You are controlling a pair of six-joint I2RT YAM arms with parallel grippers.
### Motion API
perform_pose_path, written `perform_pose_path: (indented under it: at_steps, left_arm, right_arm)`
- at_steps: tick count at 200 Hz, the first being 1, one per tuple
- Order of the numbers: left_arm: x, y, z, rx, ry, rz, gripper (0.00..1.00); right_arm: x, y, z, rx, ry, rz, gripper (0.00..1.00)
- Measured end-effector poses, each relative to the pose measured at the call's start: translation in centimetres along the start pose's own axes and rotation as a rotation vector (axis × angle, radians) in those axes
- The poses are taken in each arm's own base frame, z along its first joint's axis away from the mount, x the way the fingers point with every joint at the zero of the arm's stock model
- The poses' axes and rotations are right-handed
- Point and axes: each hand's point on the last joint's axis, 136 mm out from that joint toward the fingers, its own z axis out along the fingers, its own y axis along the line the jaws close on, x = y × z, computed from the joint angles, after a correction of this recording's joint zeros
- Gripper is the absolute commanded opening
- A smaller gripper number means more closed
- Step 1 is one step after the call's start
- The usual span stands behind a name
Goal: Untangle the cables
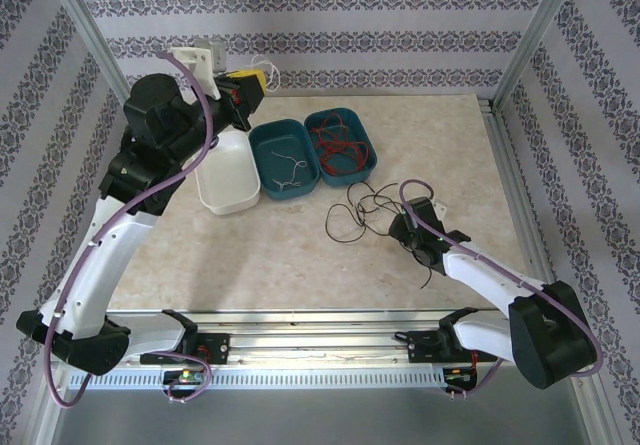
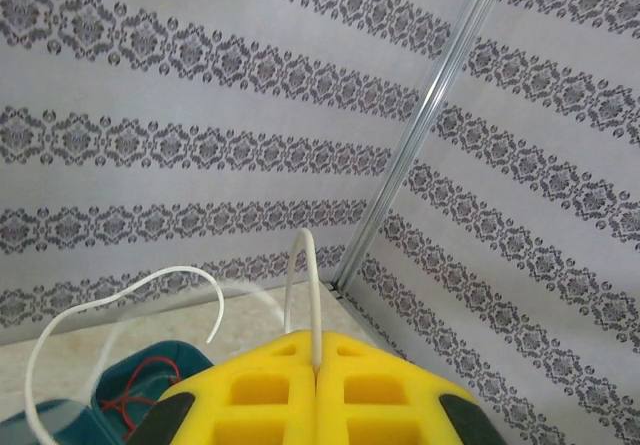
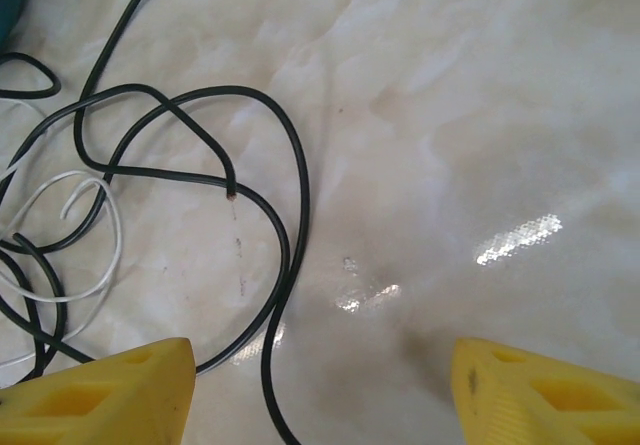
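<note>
Loose black cables (image 1: 362, 210) lie tangled on the table right of centre. My right gripper (image 1: 406, 233) hovers just above their right edge. In the right wrist view it (image 3: 320, 370) is open; a black cable (image 3: 290, 215) loops across the table between its yellow fingers, close to the left one, and a white cable (image 3: 105, 255) lies further left. My left gripper (image 1: 247, 83) is raised at the back, above the trays. Its yellow jaws (image 2: 318, 353) are shut on a white cable (image 2: 312, 285), which arcs up and curls away to the left.
Three trays stand at the back centre. A white tray (image 1: 228, 177) is on the left, a teal tray (image 1: 268, 143) with white wires is in the middle, and a teal tray (image 1: 362, 145) with red wires is on the right. Metal frame posts (image 1: 530, 35) stand at the back corners.
</note>
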Motion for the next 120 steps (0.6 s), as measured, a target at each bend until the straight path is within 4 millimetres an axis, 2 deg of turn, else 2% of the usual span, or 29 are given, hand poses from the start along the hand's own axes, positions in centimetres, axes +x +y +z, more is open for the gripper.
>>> perform_pose_path:
  at_steps: [32, 76, 120]
  left_arm:
    - [0.0, 0.9, 0.9, -0.020, 0.007, 0.006, 0.00]
    - [2.8, 4.5, 3.8, -0.098, 0.090, -0.016, 0.00]
    - [5.7, 6.5, 6.3, -0.129, 0.160, -0.037, 0.00]
  right_arm:
    - [-0.5, 0.3, -0.7, -0.024, -0.019, 0.008, 0.72]
    - [-1.6, 0.8, -2.6, -0.073, -0.068, 0.017, 0.78]
    - [-2.3, 0.7, -4.3, -0.098, -0.109, 0.011, 0.85]
